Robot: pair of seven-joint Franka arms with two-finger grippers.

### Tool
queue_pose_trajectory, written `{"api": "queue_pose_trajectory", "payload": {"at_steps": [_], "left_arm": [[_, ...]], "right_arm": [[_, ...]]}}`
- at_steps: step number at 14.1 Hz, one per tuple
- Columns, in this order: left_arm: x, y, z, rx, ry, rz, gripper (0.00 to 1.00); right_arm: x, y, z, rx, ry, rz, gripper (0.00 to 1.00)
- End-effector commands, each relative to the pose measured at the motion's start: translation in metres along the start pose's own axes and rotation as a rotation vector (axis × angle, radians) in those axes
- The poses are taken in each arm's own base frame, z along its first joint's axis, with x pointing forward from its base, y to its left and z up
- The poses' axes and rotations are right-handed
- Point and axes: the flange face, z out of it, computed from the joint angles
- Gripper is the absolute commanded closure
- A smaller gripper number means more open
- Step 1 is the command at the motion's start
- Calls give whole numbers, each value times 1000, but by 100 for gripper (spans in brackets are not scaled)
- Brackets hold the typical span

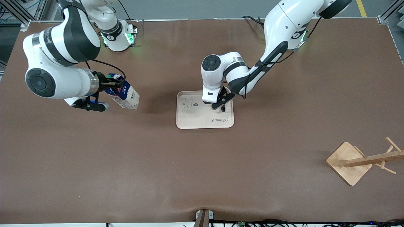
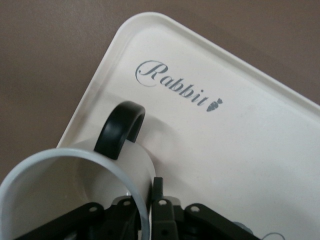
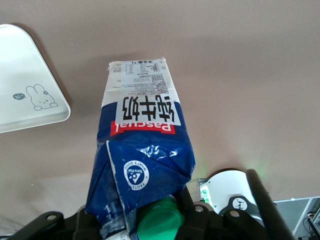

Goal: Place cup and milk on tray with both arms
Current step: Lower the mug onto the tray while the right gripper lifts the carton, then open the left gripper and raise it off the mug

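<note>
My left gripper [image 1: 220,104] is over the cream tray [image 1: 195,119], at its end toward the left arm. In the left wrist view the gripper [image 2: 149,195] is shut on the rim of the white cup [image 2: 60,195], one finger inside and one outside. The cup's black handle [image 2: 122,127] points at the tray's corner by the "Rabbit" lettering [image 2: 177,87]. In the front view the arm hides the cup. My right gripper [image 1: 113,83] is shut on the top of the blue milk carton [image 1: 126,96] and holds it tilted above the table toward the right arm's end. The green cap [image 3: 160,220] sits between the jaws.
A wooden rack [image 1: 350,162] with pegs stands near the front camera at the left arm's end. The tray's corner with the rabbit drawing [image 3: 30,95] shows in the right wrist view, apart from the carton [image 3: 142,135].
</note>
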Motion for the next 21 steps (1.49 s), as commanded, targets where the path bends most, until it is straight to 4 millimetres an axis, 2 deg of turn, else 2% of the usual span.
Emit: {"api": "queue_pose_trajectory", "payload": {"at_steps": [1, 3, 5, 7, 9, 11, 13, 15, 18, 19, 21], "left_arm": [[11, 1, -10, -24, 41, -43, 0], [19, 3, -34, -45, 71, -56, 0], [34, 8, -72, -66, 115, -80, 0], [64, 7, -112, -60, 160, -118, 0], [90, 2, -141, -48, 188, -115, 0], [121, -8, -162, -16, 194, -105, 0], [158, -22, -193, -1, 169, -93, 0], [198, -41, -218, 18, 150, -69, 0], [251, -74, -242, 36, 151, -32, 0], [273, -86, -251, 21, 141, -27, 0], [308, -113, -267, 5, 130, -19, 0]], "right_arm": [[-5, -20, -4, -2, -2, 9, 100], [-7, -32, 0, -10, -4, 47, 100], [-10, -58, 8, -7, -10, 46, 100], [-9, -84, 12, 7, -10, 78, 100], [-7, -122, 24, -3, 11, 123, 100], [-1, -150, 35, -4, 20, 152, 100], [0, -180, 51, 33, 15, 123, 100], [4, -213, 81, 42, 11, 104, 100], [10, -262, 114, 18, 14, 90, 100], [9, -274, 121, 14, 17, 75, 100], [7, -282, 131, 0, 15, 57, 100]]}}
